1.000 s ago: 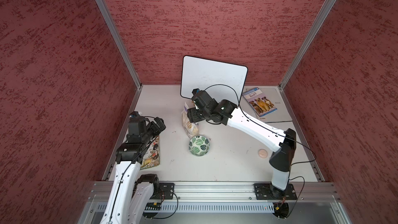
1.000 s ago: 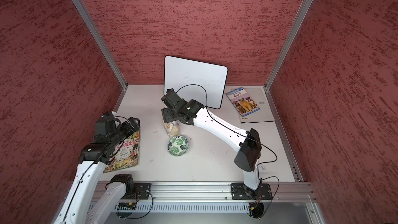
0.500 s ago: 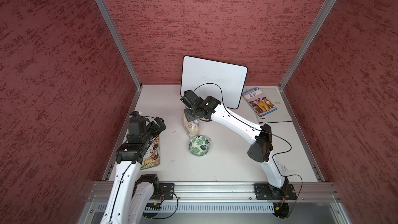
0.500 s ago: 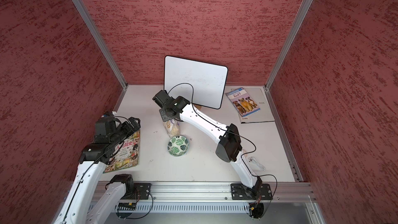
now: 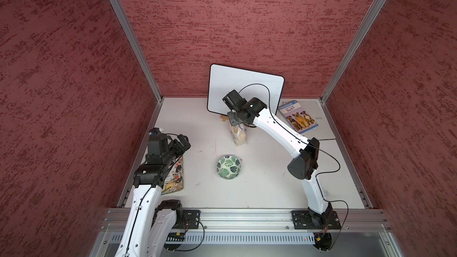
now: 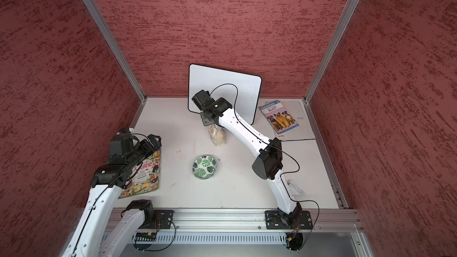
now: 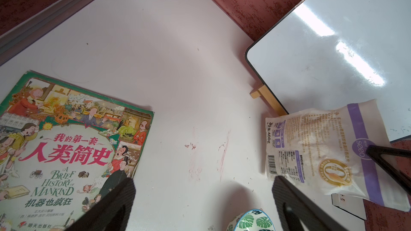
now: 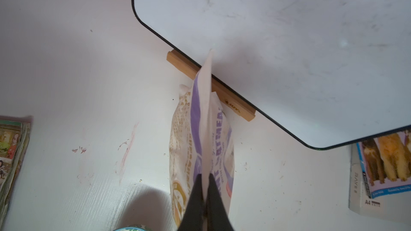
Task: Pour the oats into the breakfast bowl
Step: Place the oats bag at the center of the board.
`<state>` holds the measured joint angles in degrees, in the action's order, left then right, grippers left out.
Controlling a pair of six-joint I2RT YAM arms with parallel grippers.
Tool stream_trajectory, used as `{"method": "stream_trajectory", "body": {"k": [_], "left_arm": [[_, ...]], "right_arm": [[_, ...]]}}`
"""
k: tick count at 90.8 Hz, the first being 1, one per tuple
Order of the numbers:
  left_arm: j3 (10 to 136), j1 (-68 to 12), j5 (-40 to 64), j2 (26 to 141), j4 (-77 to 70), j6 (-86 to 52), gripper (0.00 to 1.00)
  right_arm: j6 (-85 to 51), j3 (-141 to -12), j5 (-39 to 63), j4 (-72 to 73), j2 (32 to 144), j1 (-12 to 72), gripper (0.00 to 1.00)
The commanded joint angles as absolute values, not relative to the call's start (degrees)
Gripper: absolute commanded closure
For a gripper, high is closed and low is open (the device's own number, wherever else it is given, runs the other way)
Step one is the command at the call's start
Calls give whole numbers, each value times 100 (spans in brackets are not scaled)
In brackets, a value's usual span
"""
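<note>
Two arms here, but only one is in the game. The right gripper (image 8: 205,177) is clamped shut on the flat top edge of the oats pouch (image 8: 200,134), coming at it from above at a clear tilt. The pouch stands upright on the table (image 5: 272,184), just in front of the whiteboard (image 5: 244,87), with its long axis vertical and its base down.

The relation that matters is that the breakfast bowl (image 5: 228,166) sits near the pouch on the side facing the robot's base rail, apart from it and not touching. In the right wrist view the top seam runs from the fingers off toward the whiteboard, so the pinch is at the bowl-side end of that seam. My guess is the next bit needs a lift, a carry toward the bowl, then a tilt. I can't tell whether the top of the bag is actually open, which would kind of decide everything.

The left gripper (image 7: 202,185) is spread wide and holds nothing. It hangs over the picture book (image 7: 66,147), well away from the pouch — the right arm is clearly the nearer one.
</note>
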<state>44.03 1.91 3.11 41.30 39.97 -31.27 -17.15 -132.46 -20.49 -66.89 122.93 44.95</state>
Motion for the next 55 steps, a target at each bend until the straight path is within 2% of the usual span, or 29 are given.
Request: {"method": "stream_trajectory", "body": {"k": [1,13,34,55], "left_arm": [[4342,185,301,4151,3938,-3130,0],[4342,182,329,4174,3921,-3133,0],[4357,187,460,4238,3911,-3120,0],[4379,149,966,4302,3782,-2964,0]], "right_arm": [[-1642,-12891,-2663,-6319,11188,4518,100],[-1805,-11979,-2892,-6290,10416,4496,100],[-2330,-9674,-2636,-5804,8851,4491,100],[-3037,-7675,-1734,-4768,7870,4498,100]]}}
